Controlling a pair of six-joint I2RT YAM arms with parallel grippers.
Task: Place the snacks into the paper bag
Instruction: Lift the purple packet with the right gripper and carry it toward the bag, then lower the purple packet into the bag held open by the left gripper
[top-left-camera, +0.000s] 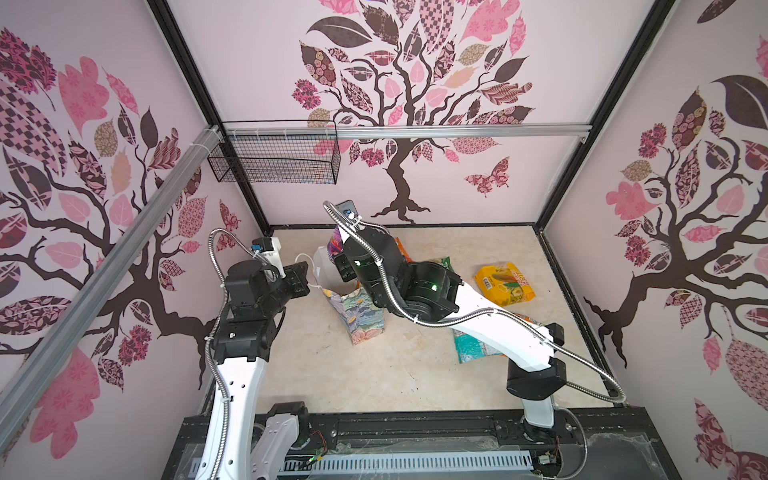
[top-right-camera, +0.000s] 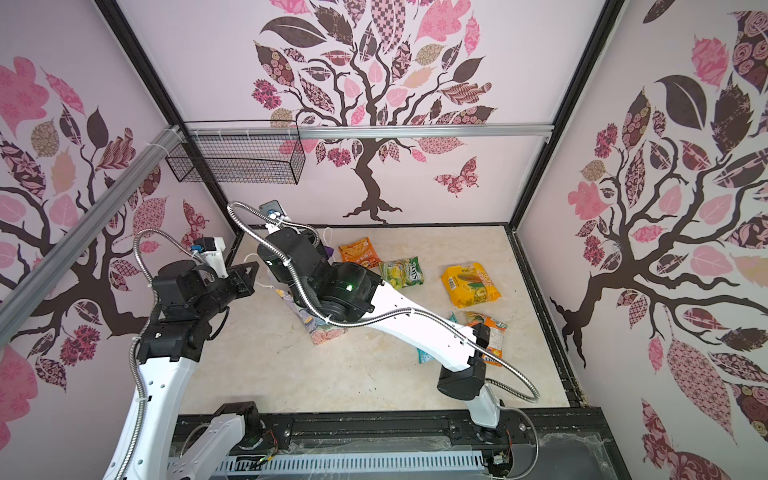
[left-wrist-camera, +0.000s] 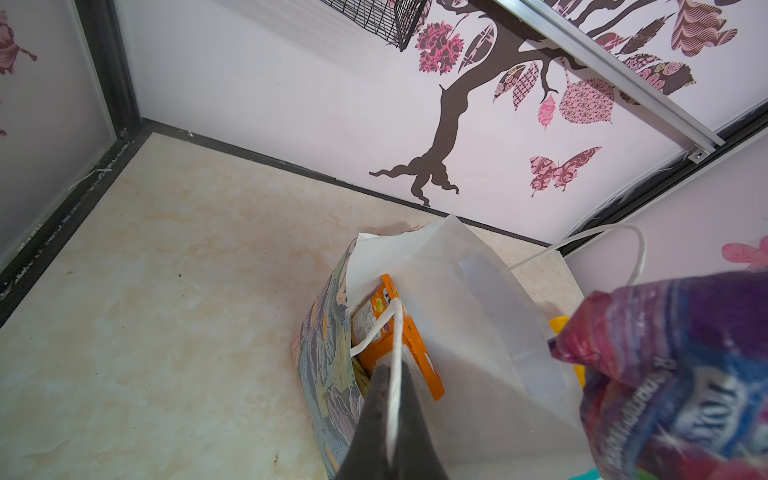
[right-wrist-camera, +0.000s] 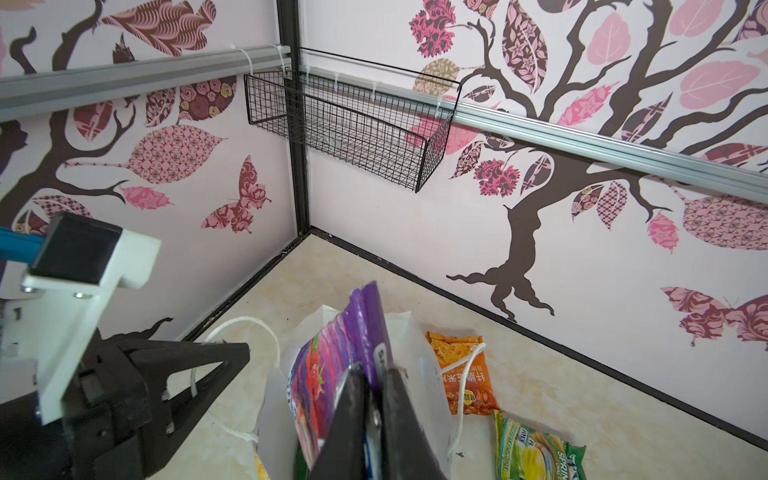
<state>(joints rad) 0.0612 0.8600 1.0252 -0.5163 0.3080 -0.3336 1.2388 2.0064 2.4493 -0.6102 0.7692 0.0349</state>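
Note:
The floral paper bag stands upright on the left part of the table, mouth open. My left gripper is shut on its white cord handle. An orange packet lies inside the bag. My right gripper is shut on a purple snack packet and holds it just over the bag's mouth. In a top view, orange, green, yellow, teal and orange-and-white packets lie on the table right of the bag. The right arm partly covers the teal packet.
A black wire basket hangs on the back wall at the left. Walls close the table on three sides. The left gripper sits close beside the bag's mouth in the right wrist view.

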